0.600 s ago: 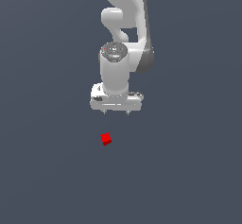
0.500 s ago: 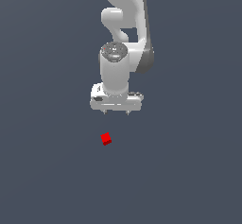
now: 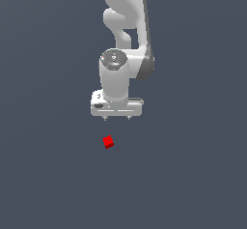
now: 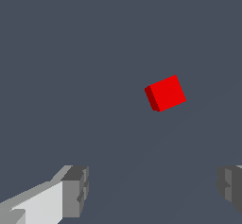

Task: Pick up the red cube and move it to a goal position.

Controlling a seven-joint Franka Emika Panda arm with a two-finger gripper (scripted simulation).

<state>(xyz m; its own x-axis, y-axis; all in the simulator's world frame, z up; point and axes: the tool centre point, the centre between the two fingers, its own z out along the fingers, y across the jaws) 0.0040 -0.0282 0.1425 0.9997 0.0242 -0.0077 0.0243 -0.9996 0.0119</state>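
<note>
A flat, uniform slate-grey surface [image 3: 43,175] fills the whole exterior view, with no edge, seam, wall or horizon to be made out; the same plain grey is seen throughout the wrist view. No texture or marking is shown on it, and only a faint lighter band is visible in the wrist view, running diagonally beneath the cube.

The white Panda arm [image 3: 126,20] is seen entering from twelve o'clock in the exterior view, its wrist turned downward and ending in a broad white hand. The gripper [image 3: 117,118] is held with its two short fingers set wide apart, nothing being gripped between them. In the wrist view the grey fingertips [image 4: 75,190] are shown at opposite sides of the picture, with bare surface between them.

The red cube [image 3: 108,142] is found lying on the grey surface, at about seven o'clock from the gripper in the exterior view, near it but clearly apart. It is turned slightly askew relative to the fingers. In the wrist view the red cube [image 4: 165,93] is seen beyond the fingertips, touched by neither, closer to one finger's side than the other.
</note>
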